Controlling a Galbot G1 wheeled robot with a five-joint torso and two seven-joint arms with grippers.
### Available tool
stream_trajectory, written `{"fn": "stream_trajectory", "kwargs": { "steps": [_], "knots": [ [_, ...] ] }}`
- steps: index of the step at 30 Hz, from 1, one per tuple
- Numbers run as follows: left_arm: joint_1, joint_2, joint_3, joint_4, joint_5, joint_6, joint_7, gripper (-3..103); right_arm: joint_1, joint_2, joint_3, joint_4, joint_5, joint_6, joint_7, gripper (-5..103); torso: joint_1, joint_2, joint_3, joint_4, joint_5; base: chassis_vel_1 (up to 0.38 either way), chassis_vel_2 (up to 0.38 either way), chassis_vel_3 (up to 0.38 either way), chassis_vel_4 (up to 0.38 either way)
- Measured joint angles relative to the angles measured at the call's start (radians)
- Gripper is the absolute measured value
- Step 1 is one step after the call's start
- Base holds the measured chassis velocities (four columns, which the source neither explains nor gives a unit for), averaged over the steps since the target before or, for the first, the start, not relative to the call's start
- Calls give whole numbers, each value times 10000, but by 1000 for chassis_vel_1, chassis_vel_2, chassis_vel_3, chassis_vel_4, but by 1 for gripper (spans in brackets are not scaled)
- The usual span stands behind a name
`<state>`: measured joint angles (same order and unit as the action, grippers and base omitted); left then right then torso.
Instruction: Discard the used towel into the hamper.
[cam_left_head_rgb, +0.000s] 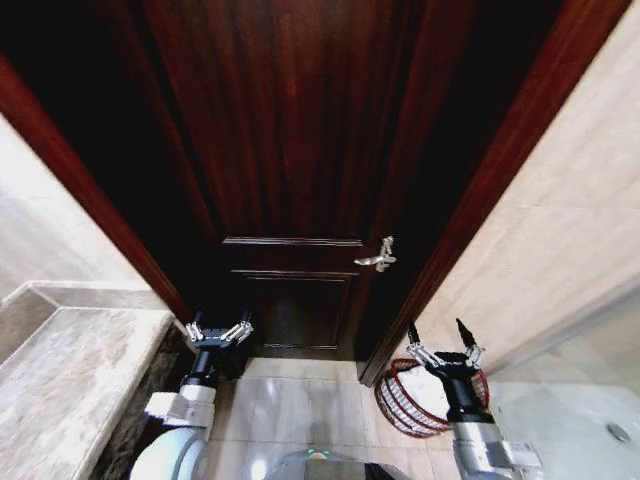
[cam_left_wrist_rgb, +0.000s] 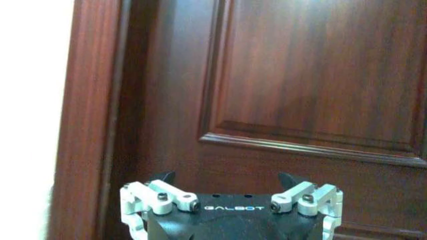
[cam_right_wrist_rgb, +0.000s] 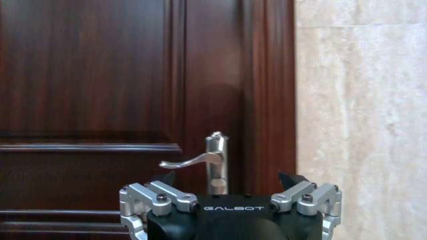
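While both arms are held low and forward toward the door (cam_left_head_rgb: 290, 150), the left gripper (cam_left_head_rgb: 219, 331) hovers before the door's lower panel, near its foot on the side away from the handle, with its fingers spread apart and nothing between them. From the left wrist view the left gripper (cam_left_wrist_rgb: 227, 179) points at the door's raised panel moulding, its two dark fingertips standing well apart. The right gripper (cam_left_head_rgb: 440, 338) hangs on the handle side of the door, below the door handle (cam_left_head_rgb: 379, 258) and beside the door frame (cam_left_head_rgb: 470, 200), fingers likewise parted and empty. In the right wrist view the right gripper (cam_right_wrist_rgb: 227, 179) faces the door handle (cam_right_wrist_rgb: 203, 162), a silver lever on an upright plate, which shows between the open fingertips but farther off, not touched.

The hamper (cam_left_head_rgb: 405, 405), a basket with red rims and white upright slats, stands on the pale tiled floor (cam_left_head_rgb: 290, 400) at the foot of the door frame, on the handle side of the door and against the beige stone wall (cam_left_head_rgb: 560, 230). The right gripper is above the hamper's far rim in the head view, partly covering it. A white cloth or liner can be made out inside it. On the hinge side of the door, a marble counter (cam_left_head_rgb: 70, 390) runs along near the left arm
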<state>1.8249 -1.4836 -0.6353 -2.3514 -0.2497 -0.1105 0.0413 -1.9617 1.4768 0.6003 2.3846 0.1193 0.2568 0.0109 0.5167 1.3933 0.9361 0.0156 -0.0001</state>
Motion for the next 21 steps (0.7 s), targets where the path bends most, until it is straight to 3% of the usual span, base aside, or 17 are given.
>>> {"fn": "stream_trajectory", "kwargs": {
  "steps": [21],
  "knots": [
    [0, 0, 0, 0, 0, 0, 0, 100, 0, 0, 1, 0, 0, 0, 0, 100, -1, -3, -1, -4, 1, 2, 3, 2, 2]
  ]
}}
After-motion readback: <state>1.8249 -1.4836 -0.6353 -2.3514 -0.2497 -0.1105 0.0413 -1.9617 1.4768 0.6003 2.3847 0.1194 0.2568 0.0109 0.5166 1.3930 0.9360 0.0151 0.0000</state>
